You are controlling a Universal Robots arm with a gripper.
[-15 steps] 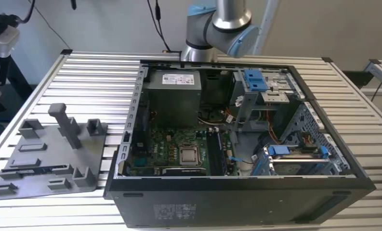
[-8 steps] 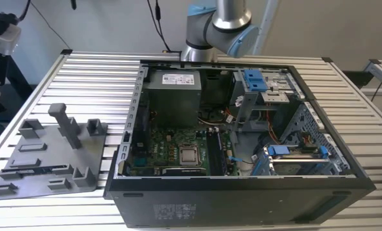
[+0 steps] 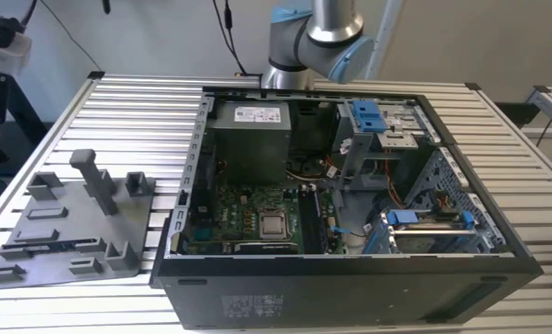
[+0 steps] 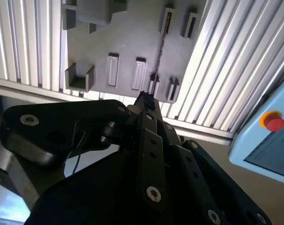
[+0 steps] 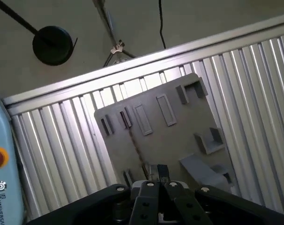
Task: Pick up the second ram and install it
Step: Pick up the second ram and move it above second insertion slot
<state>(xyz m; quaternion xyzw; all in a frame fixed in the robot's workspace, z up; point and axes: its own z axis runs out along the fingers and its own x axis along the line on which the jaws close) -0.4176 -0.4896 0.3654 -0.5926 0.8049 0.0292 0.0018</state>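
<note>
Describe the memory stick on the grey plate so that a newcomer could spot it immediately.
On the slatted metal table, look to the exterior view's left of the open computer case for the grey plate. Toward its front, a memory stick stands on edge between small holders. Everything around it is chunky and grey; it alone is thin, long and dark.

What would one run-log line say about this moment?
phase: pick | gripper: above grey fixture plate | second ram: on edge in plate slots, not gripped | computer case: open
</note>
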